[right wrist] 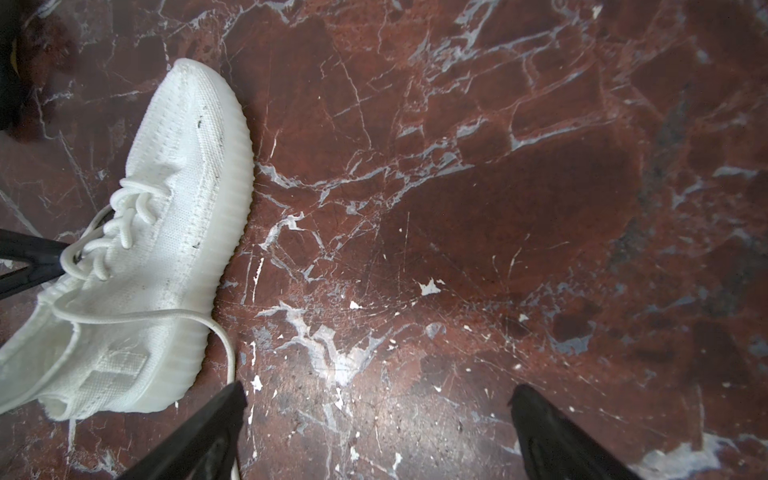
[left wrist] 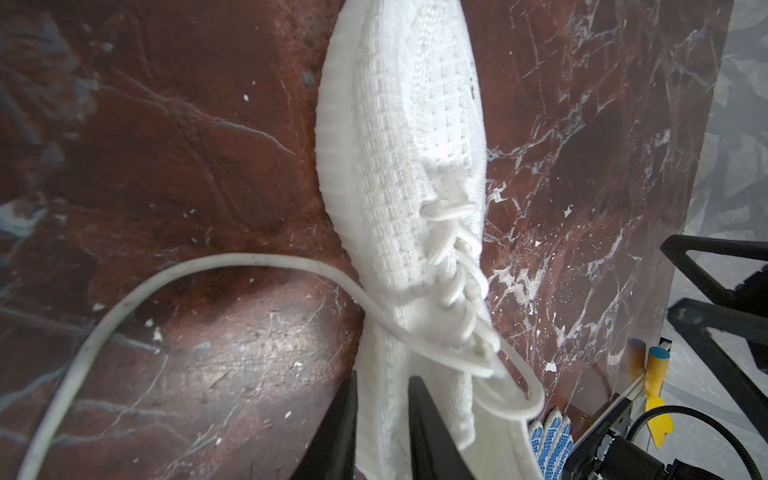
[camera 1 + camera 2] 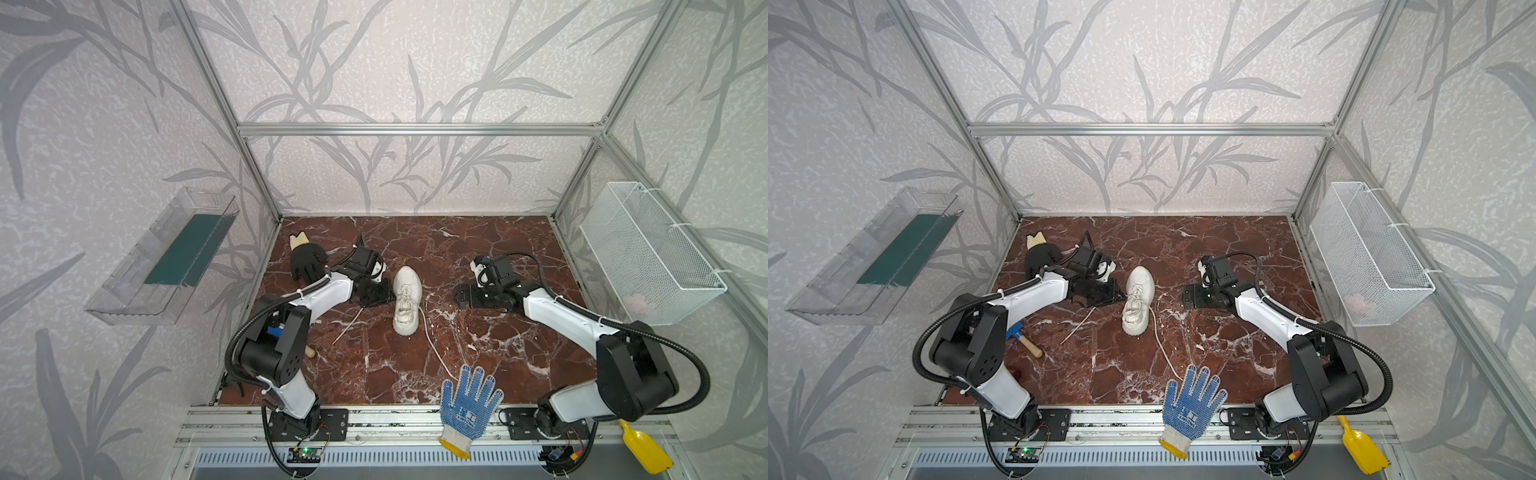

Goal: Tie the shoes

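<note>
Bare marble [image 3: 498, 353] between sneaker [image 3: 407, 300] and right gripper [image 1: 378, 390]; lace [image 3: 432, 345] trails toward blue glove [image 3: 468, 401] at front edge.

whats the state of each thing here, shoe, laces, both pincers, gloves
sneaker: sole down, untied
laces: loose, ends trailing on the table
left pincer: jaws narrow at the sneaker's side, grip unclear
right pincer: open, empty
blue glove: lying flat, fingers spread
black glove: lying flat

Odds and ends around my marbled tabletop [image 3: 498, 353]
A black glove [image 3: 306, 262] lies far left, a blue-dotted glove [image 3: 469, 405] overhangs the near edge and a yellow scoop [image 3: 646, 451] sits off the near right corner. A mesh basket [image 3: 652, 253] and a clear tray [image 3: 162, 262] hang on the side walls.
</note>
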